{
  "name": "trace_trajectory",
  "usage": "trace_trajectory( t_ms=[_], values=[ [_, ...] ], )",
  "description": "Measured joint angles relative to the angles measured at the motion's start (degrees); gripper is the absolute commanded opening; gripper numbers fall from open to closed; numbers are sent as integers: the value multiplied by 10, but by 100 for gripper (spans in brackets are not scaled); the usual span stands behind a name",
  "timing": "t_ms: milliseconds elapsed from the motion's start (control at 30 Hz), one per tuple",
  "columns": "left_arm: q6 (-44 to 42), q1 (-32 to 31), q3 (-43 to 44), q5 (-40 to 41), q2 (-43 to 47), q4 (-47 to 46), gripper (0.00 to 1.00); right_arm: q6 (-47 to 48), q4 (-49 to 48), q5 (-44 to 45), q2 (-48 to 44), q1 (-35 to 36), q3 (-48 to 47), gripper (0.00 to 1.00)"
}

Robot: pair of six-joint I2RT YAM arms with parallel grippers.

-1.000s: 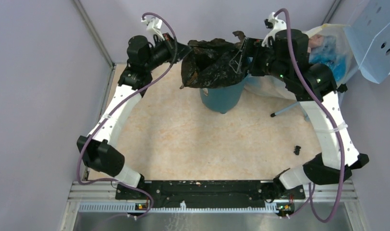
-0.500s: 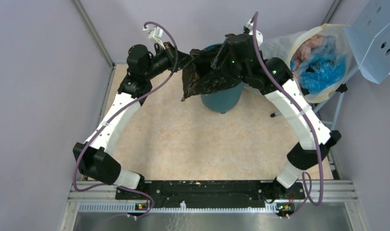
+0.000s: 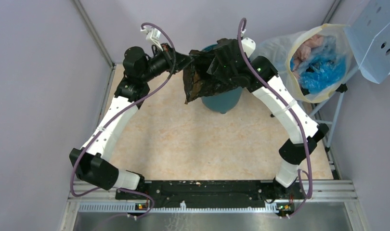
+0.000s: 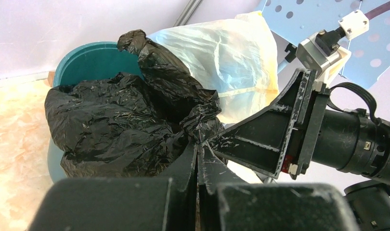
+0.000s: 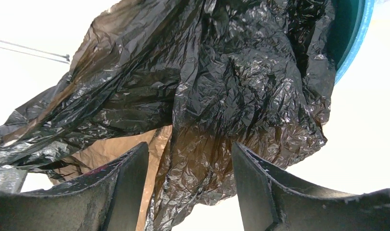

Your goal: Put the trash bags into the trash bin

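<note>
Tabletop in mottled beige fills the near ground. Both arms reach over it to the far end.

Left gripper – fingers pressed together, pinching a fold of the thin glossy black crinkled plastic bag. In the top view it comes in from the left at bin height.

Right gripper – fingers stand apart, and the black film hangs just beyond the gap, not clamped. In the left wrist view one of its fingers touches the bag right beside the left gripper's pinch.

The bag is draped over the round teal-green plastic bin. Part of it is bunched over the opening and part hangs outside the rim on the left side. The bin's inner wall shows behind the bag.

The bin stands upright at the far middle of the table.

Behind and right of it is a large translucent whitish sack with blue and pink contents, then a light blue perforated panel.
</note>
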State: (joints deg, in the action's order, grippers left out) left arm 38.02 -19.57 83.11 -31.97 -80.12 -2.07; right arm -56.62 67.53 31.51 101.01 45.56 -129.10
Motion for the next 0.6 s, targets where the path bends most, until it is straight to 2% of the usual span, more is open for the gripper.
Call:
trace_trajectory(
  t_ms=[133,233,367,500,600],
  values=[
    [-1,0,0,-2,1,-1,0,19,8,1,8,6,-3,54],
    [-5,0,0,-2,2,0,0,48,10,2,5,8,8,41],
    [-14,0,-2,-2,6,5,0,93,2,8,-38,8,96,27],
    [-23,0,-5,0,16,10,0,138,-28,11,-120,8,209,12],
    [-30,0,-10,3,24,16,0,171,-51,11,-194,8,270,9]
  ],
)
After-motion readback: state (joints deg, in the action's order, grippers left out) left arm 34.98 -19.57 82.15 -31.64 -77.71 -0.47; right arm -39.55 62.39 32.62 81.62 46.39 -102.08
